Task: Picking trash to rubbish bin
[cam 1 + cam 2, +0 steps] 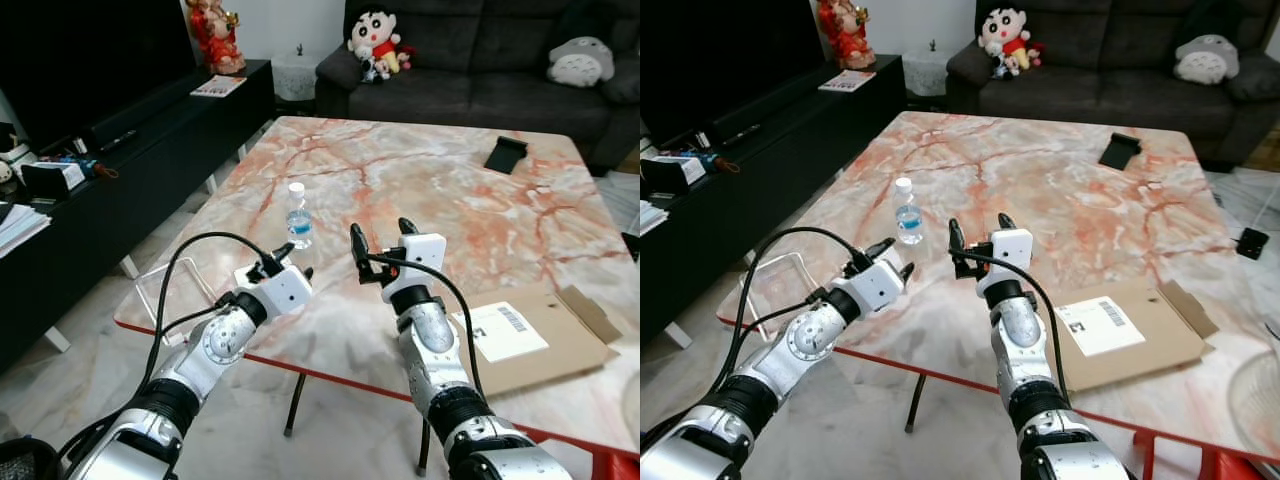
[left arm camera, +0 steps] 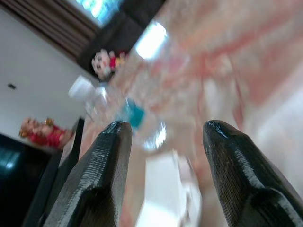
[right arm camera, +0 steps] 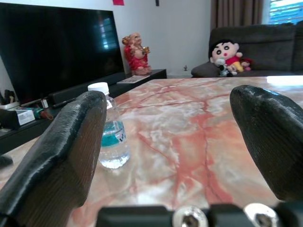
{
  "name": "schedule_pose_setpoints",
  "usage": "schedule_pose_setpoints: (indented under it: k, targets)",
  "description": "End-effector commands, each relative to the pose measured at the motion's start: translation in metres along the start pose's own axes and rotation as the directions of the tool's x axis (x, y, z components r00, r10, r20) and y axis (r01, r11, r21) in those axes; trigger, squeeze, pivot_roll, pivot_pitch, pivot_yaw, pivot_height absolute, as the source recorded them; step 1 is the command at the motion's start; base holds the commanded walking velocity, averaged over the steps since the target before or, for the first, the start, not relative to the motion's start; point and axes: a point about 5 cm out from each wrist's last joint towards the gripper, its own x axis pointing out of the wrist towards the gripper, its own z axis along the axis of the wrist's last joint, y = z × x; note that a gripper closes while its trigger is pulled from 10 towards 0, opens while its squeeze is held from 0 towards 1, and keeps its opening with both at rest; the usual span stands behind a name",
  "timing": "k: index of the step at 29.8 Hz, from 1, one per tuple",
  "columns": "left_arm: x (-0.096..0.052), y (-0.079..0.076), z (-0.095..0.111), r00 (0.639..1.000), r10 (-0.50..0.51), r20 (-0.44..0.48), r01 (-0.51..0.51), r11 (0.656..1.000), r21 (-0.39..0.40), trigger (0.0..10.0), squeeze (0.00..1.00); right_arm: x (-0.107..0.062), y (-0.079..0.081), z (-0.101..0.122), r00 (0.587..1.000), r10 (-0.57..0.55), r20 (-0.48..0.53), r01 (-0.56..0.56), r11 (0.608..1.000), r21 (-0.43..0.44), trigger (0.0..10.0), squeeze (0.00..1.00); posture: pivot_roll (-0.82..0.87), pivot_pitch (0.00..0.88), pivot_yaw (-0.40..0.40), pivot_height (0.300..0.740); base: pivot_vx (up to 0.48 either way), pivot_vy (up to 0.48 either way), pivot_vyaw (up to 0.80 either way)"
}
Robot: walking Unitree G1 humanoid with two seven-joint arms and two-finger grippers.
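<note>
Marble table (image 1: 420,170) carries a flattened cardboard box (image 1: 545,340) and a black phone stand (image 1: 505,153); plush toys (image 1: 376,42) sit on the sofa (image 1: 480,60).

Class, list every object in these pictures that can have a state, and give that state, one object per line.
Water bottle: upright on the table, capped, not held.
Left end effector: open, just short of the bottle.
Right end effector: open, empty, above the table.
Cardboard box: flattened, label up.
Television: off.

The marble counter (image 1: 430,190) carries a small water bottle (image 1: 298,216) standing upright, a flattened cardboard box (image 1: 545,340) well apart from the bottle, and a black object (image 1: 505,154) farther off.
</note>
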Motion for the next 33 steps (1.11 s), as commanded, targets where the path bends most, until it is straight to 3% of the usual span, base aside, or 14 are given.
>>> schedule_pose_setpoints:
  k: [1, 8, 23, 27, 33]
  targets:
    - [0.001, 0.007, -0.017, 0.991, 0.021, -0.136, -0.013, 0.998, 0.059, 10.0, 0.0, 0.002, 0.002, 0.002, 1.0, 0.005, 0.005, -0.005, 1.0, 0.005, 10.0, 0.0, -0.06, 0.0, 0.044, 0.74, 0.0, 0.0, 0.0]
    - [0.002, 0.015, -0.027, 0.972, 0.042, -0.232, -0.017, 0.994, 0.107, 10.0, 0.0, 0.0, 0.001, -0.001, 1.0, 0.005, -0.003, -0.005, 1.0, 0.0, 10.0, 0.0, -0.06, 0.0, 0.044, 0.74, 0.0, 0.0, 0.0]
    - [0.01, 0.016, -0.022, 0.969, 0.07, -0.237, -0.047, 0.994, 0.103, 10.0, 0.0, -0.002, 0.001, -0.003, 1.0, 0.001, -0.006, -0.001, 1.0, 0.0, 10.0, 0.0, -0.07, 0.0, 0.054, 0.74, 0.0, 0.0, 0.0]
    - [0.018, 0.026, -0.019, 0.959, 0.118, -0.256, -0.095, 0.99, 0.103, 10.0, 0.0, -0.003, 0.0, -0.002, 1.0, 0.001, 0.0, -0.001, 1.0, -0.003, 10.0, 0.0, -0.09, 0.0, 0.058, 0.74, 0.0, 0.0, 0.0]
    - [0.017, 0.033, -0.017, 0.95, 0.203, -0.237, -0.193, 0.979, 0.062, 10.0, 0.0, -0.004, 0.0, -0.003, 1.0, -0.002, 0.001, 0.002, 1.0, -0.005, 10.0, 0.0, -0.09, 0.0, 0.059, 0.74, 0.0, 0.0, 0.0]
